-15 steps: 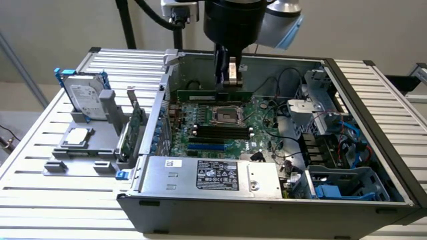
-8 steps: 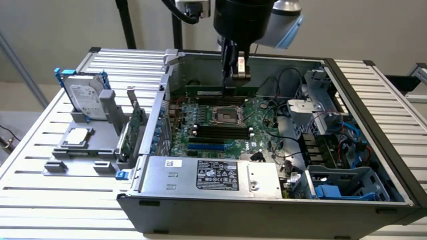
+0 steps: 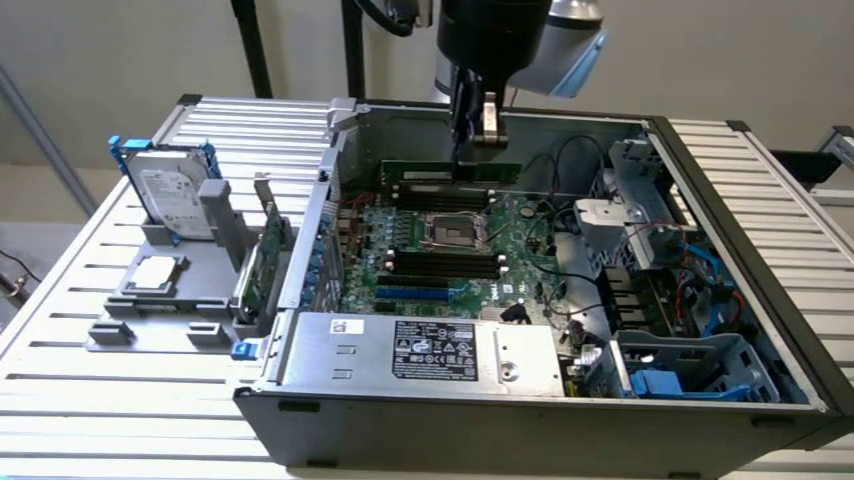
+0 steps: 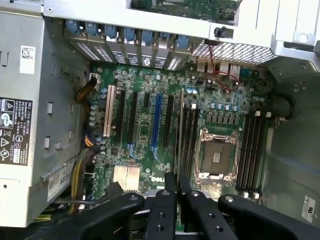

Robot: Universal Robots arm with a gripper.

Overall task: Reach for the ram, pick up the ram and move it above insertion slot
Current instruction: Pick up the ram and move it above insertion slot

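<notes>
Carrying step in hand — gripper [image 3: 470,150] fingers [image 4: 170,182] nearly closed, pinching the ram [image 3: 449,171] edge-on, hanging over the motherboard [image 3: 447,250] near the black memory slots [image 4: 189,135]. Calling for fine alignment above the slot, judging by the offset.

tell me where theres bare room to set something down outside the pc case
Bare slatted table lies in front of the grey holder, and more beyond the open case's far wall on the exterior view's right. It is crowded around the hard drive and inside the case, where the gripper holds the ram.
</notes>
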